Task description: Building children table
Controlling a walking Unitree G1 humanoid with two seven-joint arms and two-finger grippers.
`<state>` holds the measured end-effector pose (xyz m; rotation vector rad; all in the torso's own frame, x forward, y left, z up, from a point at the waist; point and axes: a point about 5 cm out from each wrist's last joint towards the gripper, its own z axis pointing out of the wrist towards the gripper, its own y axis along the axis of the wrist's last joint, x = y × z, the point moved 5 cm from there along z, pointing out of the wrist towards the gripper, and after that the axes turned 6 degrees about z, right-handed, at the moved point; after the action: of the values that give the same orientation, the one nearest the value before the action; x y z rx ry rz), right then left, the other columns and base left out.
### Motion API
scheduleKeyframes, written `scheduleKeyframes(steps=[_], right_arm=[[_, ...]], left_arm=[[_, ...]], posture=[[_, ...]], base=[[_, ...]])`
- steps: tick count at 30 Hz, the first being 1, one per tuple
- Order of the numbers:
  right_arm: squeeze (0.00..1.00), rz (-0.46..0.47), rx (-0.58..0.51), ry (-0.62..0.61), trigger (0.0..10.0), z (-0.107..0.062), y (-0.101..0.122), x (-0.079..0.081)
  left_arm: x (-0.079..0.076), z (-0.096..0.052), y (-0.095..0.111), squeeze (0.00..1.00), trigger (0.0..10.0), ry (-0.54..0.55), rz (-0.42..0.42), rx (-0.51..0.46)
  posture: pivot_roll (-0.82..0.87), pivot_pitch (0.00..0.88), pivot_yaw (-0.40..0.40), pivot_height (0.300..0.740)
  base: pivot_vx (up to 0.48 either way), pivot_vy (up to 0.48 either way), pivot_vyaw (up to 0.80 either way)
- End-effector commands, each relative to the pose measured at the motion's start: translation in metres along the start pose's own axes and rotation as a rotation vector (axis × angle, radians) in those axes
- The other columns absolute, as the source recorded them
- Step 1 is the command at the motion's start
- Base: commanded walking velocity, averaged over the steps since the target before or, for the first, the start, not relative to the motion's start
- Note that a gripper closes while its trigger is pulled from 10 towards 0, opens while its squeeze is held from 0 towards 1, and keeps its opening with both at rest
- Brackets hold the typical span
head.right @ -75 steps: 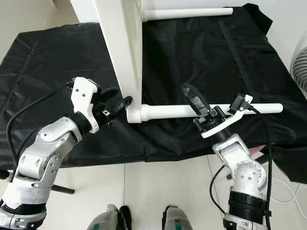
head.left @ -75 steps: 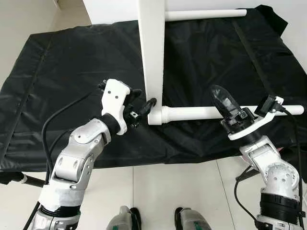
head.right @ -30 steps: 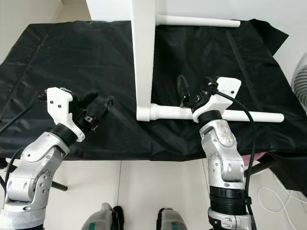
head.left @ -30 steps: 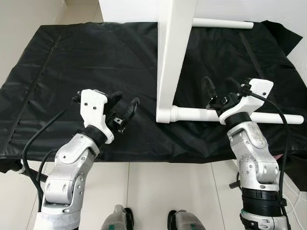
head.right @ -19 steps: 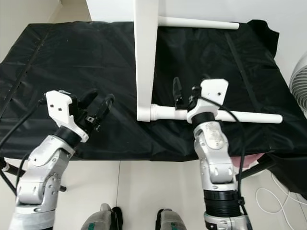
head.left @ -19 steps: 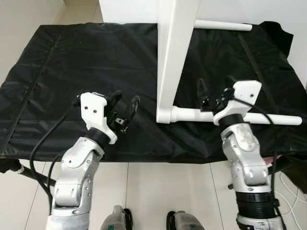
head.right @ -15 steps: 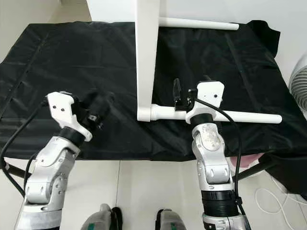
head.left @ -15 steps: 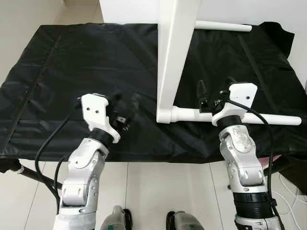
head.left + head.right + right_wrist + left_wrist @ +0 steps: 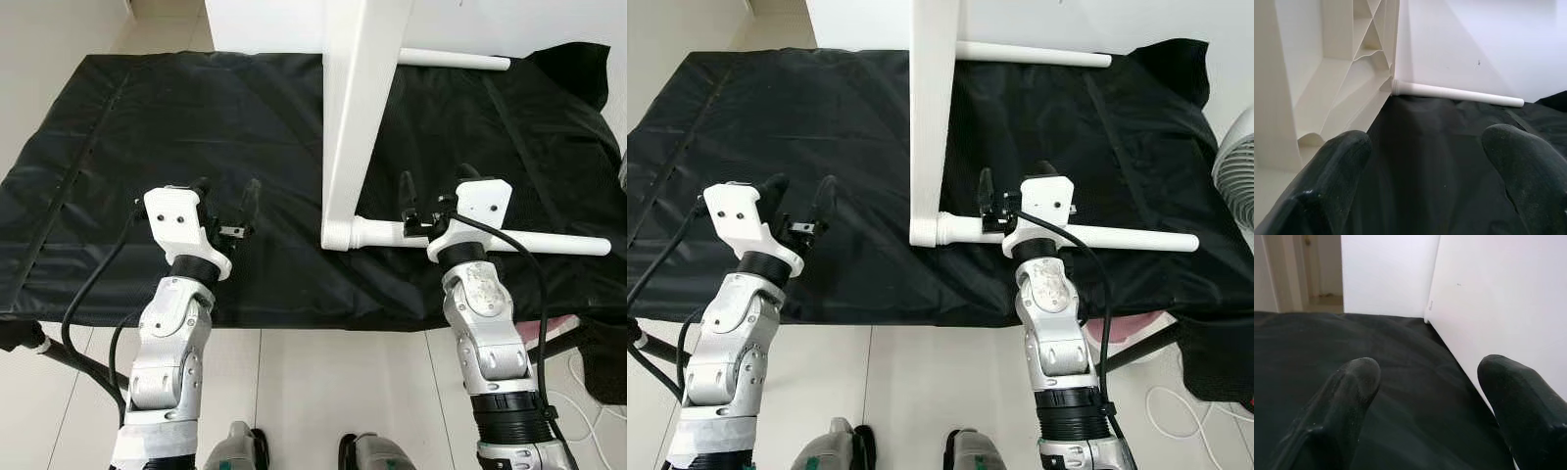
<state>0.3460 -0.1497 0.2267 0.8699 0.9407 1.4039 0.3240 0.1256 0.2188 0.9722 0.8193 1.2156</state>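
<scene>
Count of items on and around the work surface.

One white tabletop point(image 9: 358, 108) stands on edge; two white legs are fitted to it, a near leg point(image 9: 529, 240) and a far leg point(image 9: 453, 59). One black sheet point(image 9: 147, 147) covers the surface beneath. Two grippers are present, the left gripper point(image 9: 227, 203) and the right gripper point(image 9: 431, 188), each with two black fingers. One fan point(image 9: 1234, 152) is partly visible at the right edge. Two robot feet point(image 9: 245, 452) appear on the one tiled floor point(image 9: 313, 392).

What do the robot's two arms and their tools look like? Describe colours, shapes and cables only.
Both arms are jointed silver metal segments. Each carries a white boxy wrist housing and a tool of two long black rounded fingers: left tool, right tool. Black cables loop along each arm.
</scene>
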Motion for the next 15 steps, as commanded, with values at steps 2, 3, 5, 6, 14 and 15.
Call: scheduleKeyframes(steps=[2, 3, 5, 6, 14, 15], right_arm=[[1.0, -0.006, 0.019, -0.021, 10.0, -0.005, -0.009, 0.001], [1.0, -0.006, 0.019, -0.021, 10.0, -0.005, -0.009, 0.001], [1.0, -0.01, 0.027, -0.031, 10.0, -0.005, -0.012, 0.001], [0.0, -0.014, 0.031, -0.037, 10.0, -0.005, -0.014, 0.001], [0.0, -0.026, 0.044, -0.048, 10.0, -0.006, -0.023, 0.001], [0.0, -0.026, 0.044, -0.048, 10.0, -0.006, -0.023, 0.001]], left_arm=[[0.01, -0.006, -0.008, 0.58, 10.0, 0.095, -0.01, 0.023], [0.01, -0.006, -0.008, 0.58, 10.0, 0.095, -0.01, 0.023], [0.014, -0.007, -0.011, 0.58, 10.0, 0.113, -0.009, 0.032], [0.016, -0.007, -0.012, 0.0, 10.0, 0.123, 0.026, 0.035], [0.0, -0.013, -0.019, 0.0, 10.0, 0.032, 0.07, 0.059], [0.0, -0.013, -0.019, 0.0, 10.0, 0.032, 0.07, 0.059]], posture=[[-0.1, 0.088, 0.028, 0.74], [-0.1, 0.088, 0.028, 0.74], [-0.1, 0.086, 0.031, 0.74], [-0.1, 0.08, 0.032, 0.74], [-0.09, 0.083, 0.037, 0.74], [-0.09, 0.083, 0.037, 0.74]], base=[[0.0, 0.0, 0.0], [0.0, 0.0, 0.0], [0.0, 0.0, 0.0], [0.0, 0.0, 0.0], [0.0, 0.0, 0.0], [0.0, 0.0, 0.0]])
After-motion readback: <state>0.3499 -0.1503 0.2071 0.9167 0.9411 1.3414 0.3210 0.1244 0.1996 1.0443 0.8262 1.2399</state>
